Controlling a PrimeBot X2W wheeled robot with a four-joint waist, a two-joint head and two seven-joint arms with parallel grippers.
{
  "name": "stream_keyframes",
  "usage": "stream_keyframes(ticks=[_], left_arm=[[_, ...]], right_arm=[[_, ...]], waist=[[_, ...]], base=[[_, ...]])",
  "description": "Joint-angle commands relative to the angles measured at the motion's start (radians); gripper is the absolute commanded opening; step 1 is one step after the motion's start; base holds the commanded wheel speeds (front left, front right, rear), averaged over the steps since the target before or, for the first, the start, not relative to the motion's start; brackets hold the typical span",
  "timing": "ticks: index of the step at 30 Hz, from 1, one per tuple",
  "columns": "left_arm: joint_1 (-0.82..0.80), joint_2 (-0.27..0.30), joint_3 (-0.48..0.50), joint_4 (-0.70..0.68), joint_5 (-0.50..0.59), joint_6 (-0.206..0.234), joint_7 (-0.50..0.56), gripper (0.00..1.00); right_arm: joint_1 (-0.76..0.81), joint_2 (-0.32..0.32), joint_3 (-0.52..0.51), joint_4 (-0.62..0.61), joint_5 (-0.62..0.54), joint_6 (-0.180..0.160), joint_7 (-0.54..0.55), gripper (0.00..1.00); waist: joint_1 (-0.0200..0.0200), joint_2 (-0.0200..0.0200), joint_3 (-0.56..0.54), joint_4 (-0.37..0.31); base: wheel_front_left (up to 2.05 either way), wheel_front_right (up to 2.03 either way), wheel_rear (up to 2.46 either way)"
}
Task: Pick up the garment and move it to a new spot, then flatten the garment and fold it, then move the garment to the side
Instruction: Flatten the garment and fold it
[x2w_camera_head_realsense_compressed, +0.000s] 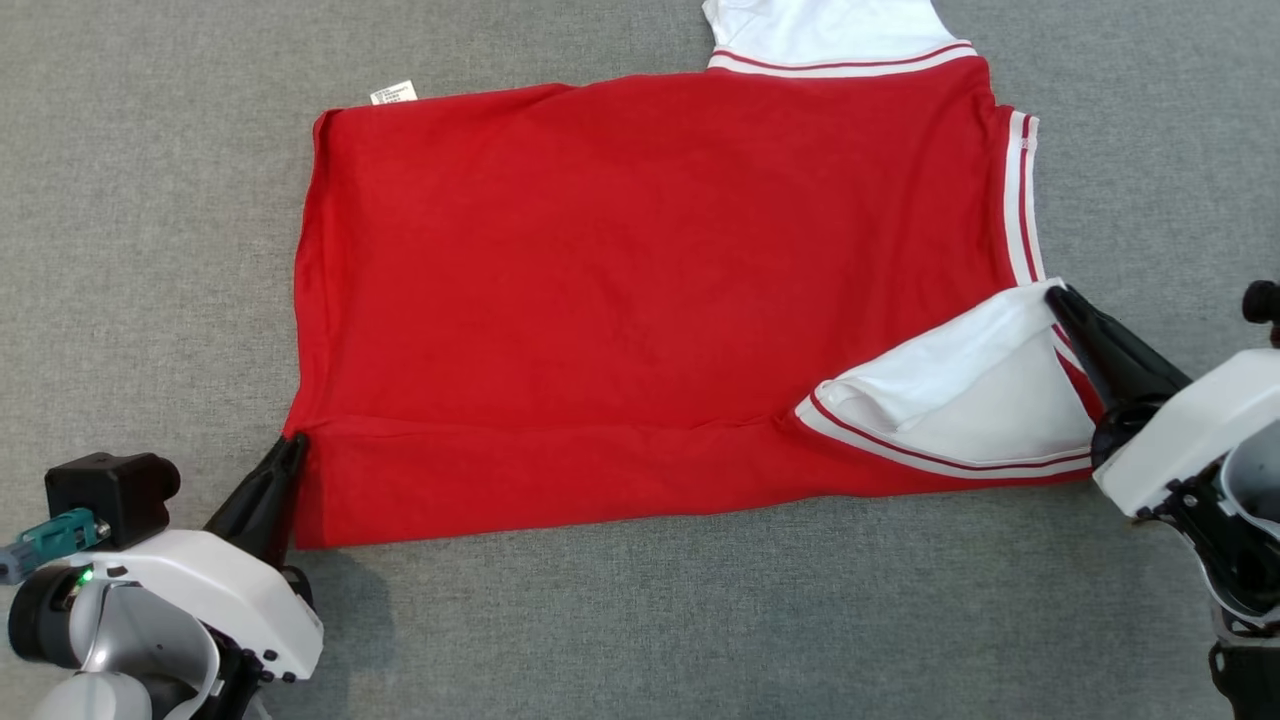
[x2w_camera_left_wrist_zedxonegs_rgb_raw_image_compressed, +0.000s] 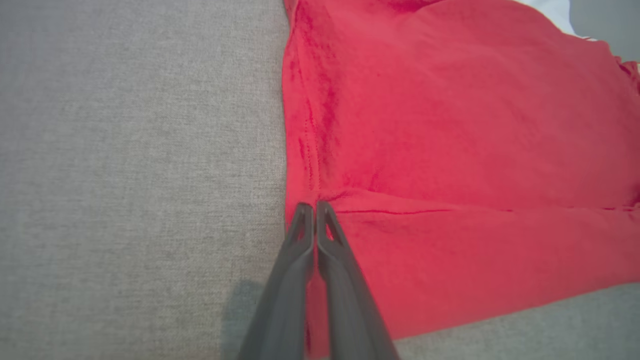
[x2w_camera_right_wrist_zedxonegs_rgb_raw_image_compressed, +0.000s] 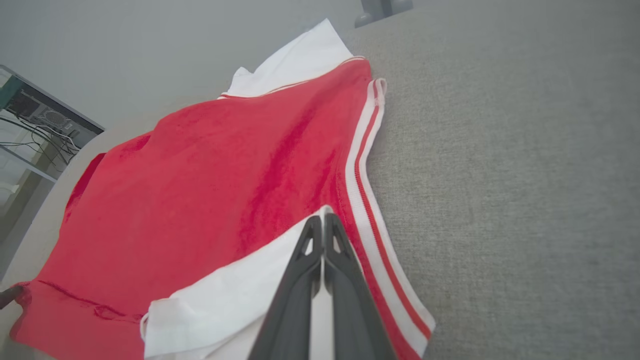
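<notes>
Red garment (x2w_camera_head_realsense_compressed: 640, 300) (white striped trim) flat on grey surface; near edge folded over

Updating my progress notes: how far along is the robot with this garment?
Done: the garment lies spread mostly flat on the grey surface. In hand: a first fold, it seems; the near strip and white sleeve are turned over onto the body, with the left fingers and right fingers shut on the cloth at either end. Left: the remaining folds and moving it aside.
</notes>
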Motion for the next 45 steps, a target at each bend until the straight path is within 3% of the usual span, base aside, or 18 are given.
stream_keyframes(ticks=[1, 3, 4, 5, 6, 7, 15, 21, 26, 31, 45], left_arm=[[-0.02, -0.003, -0.002, 0.012, -0.006, -0.009, -0.007, 0.0], [-0.026, -0.01, -0.01, 0.022, -0.015, -0.018, -0.006, 0.0], [-0.028, -0.014, -0.013, 0.027, -0.018, -0.024, -0.004, 0.09], [-0.029, -0.015, -0.014, 0.031, -0.02, -0.027, -0.006, 0.41], [-0.031, -0.02, -0.013, 0.033, -0.023, -0.03, -0.015, 0.95], [-0.033, -0.026, -0.011, 0.034, -0.024, -0.032, -0.025, 1.0], [-0.059, -0.113, 0.046, 0.03, 0.012, -0.014, -0.239, 1.0], [-0.1, -0.152, 0.059, 0.056, 0.097, -0.009, -0.422, 1.0], [-0.115, -0.156, 0.058, 0.08, 0.18, 0.001, -0.484, 1.0], [-0.096, -0.147, 0.043, 0.116, 0.285, 0.01, -0.503, 1.0], [-0.085, -0.16, 0.043, 0.192, 0.305, -0.04, -0.508, 1.0]], right_arm=[[-0.021, -0.011, 0.011, 0.027, 0.011, 0.0, -0.022, 0.0], [-0.034, -0.027, 0.023, 0.057, 0.005, 0.0, -0.051, 0.0], [-0.039, -0.023, 0.031, 0.068, 0.018, 0.0, -0.068, 0.0], [-0.041, -0.022, 0.036, 0.077, 0.029, 0.0, -0.086, 0.0], [-0.041, -0.029, 0.041, 0.084, 0.033, 0.0, -0.105, 0.54], [-0.04, -0.029, 0.044, 0.089, 0.044, 0.0, -0.128, 1.0], [0.015, -0.001, -0.004, 0.074, 0.0, 0.0, -0.387, 1.0], [0.064, 0.031, -0.011, 0.027, -0.168, 0.0, -0.592, 1.0], [0.103, 0.034, -0.003, 0.015, -0.288, 0.0, -0.674, 1.0], [0.158, 0.059, -0.013, 0.035, -0.355, 0.0, -0.701, 1.0], [0.185, 0.08, -0.026, 0.057, -0.378, 0.0, -0.701, 1.0]], waist=[[0.0, 0.0, 0.003, 0.003], [0.0, 0.0, 0.003, 0.006], [0.0, 0.0, 0.002, 0.007], [0.0, 0.0, 0.0, 0.007], [0.0, 0.0, -0.002, 0.009], [0.0, 0.0, -0.006, 0.01], [0.0, 0.0, -0.059, 0.015], [0.0, 0.0, -0.104, 0.008], [0.0, 0.0, -0.133, 0.002], [0.0, 0.0, -0.166, -0.001], [0.0, 0.0, -0.191, 0.005]], base=[[0.0, 0.0, 0.0], [0.0, 0.0, 0.0], [0.0, 0.0, 0.0], [0.0, 0.0, 0.0], [0.0, 0.0, 0.0], [0.0, 0.0, 0.0], [0.0, 0.0, 0.0], [0.0, 0.0, 0.0], [0.0, 0.0, 0.0], [0.0, 0.0, 0.0], [0.0, 0.0, 0.0]])
